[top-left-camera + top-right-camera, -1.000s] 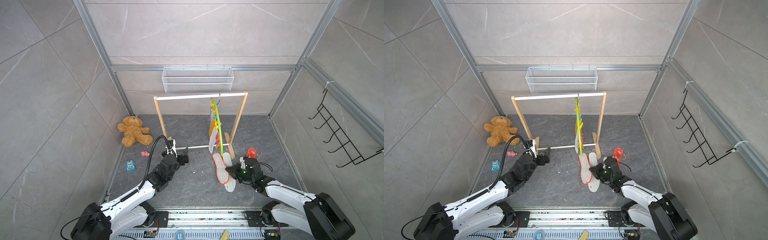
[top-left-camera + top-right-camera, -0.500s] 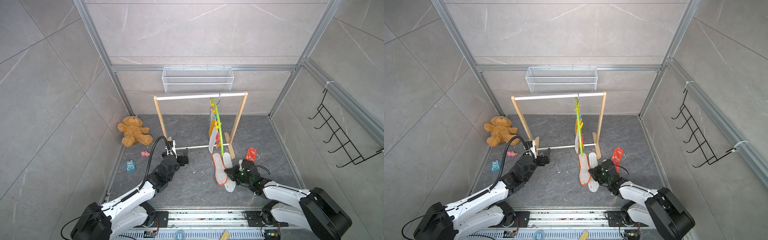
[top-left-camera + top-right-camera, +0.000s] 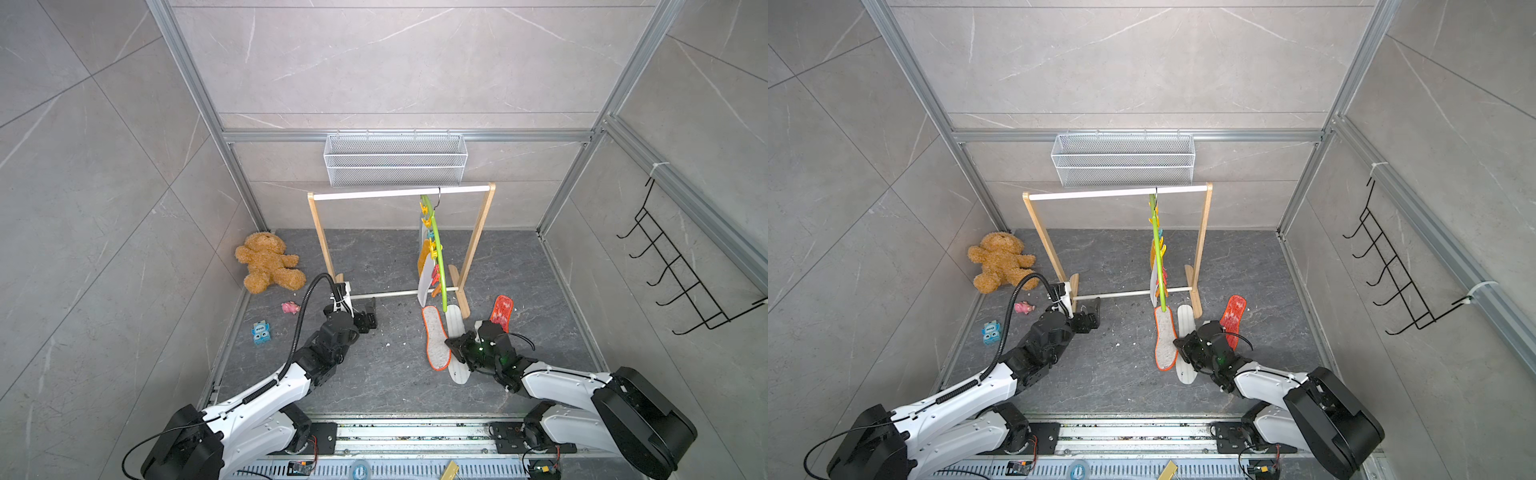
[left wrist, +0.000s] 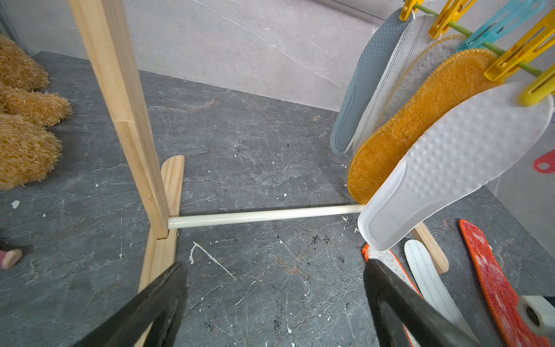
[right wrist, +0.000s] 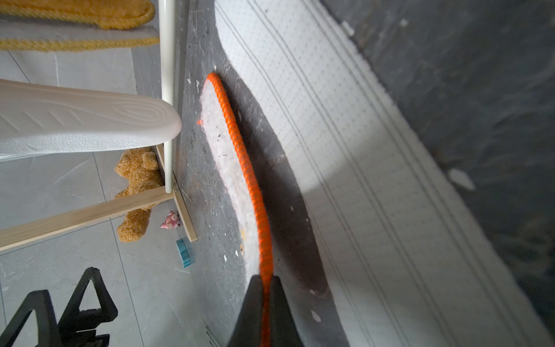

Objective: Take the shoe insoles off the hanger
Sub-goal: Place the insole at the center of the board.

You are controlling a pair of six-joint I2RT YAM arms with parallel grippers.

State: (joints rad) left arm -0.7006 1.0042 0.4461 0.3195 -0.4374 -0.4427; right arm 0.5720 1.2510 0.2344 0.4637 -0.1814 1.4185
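Reach toward the white insole [image 4: 450, 162] is what the coming move looks to turn on. At the left, the left tool [image 4: 274, 270] hovers low over the floor [image 3: 374, 382] by the left foot of the wooden rack [image 3: 322, 245], its jaws spread wide and empty. From there the white insole lies ahead, to the right and higher. Its long axis slants down from a yellow clip [image 4: 537, 93] to a heel that crosses in front of the lower rail [image 4: 264, 214]. It is dimpled foam with a smooth moulded edge.

Behind it, along the hanger [image 3: 440, 257], a curved lime-green bar hooked near the right end of the rack's top rail, hang four more. They are a shaggy orange-yellow insole [image 4: 420, 120], a felt insole [image 4: 426, 63], a hanging striped insole [image 4: 393, 66] and a pebbled blue-grey insole [image 4: 366, 78].

Further right, three pads lie on the floor, their long axes running from the rack's right foot toward the floor's near edge. The orange-rimmed insole [image 3: 435, 343] is grey fuzz with a corded border, and the floor striped insole [image 3: 453, 322] lies just beside it. The red mesh insole [image 3: 501, 307] lies apart, nearer the floor's right edge.

The right tool [image 5: 264, 282] is closed tight on the orange cord along that pad's right side; whether the pad is lifted cannot be told. The right arm seems about as near the hanger's low end but is occupied, so the free left tool looks better placed.
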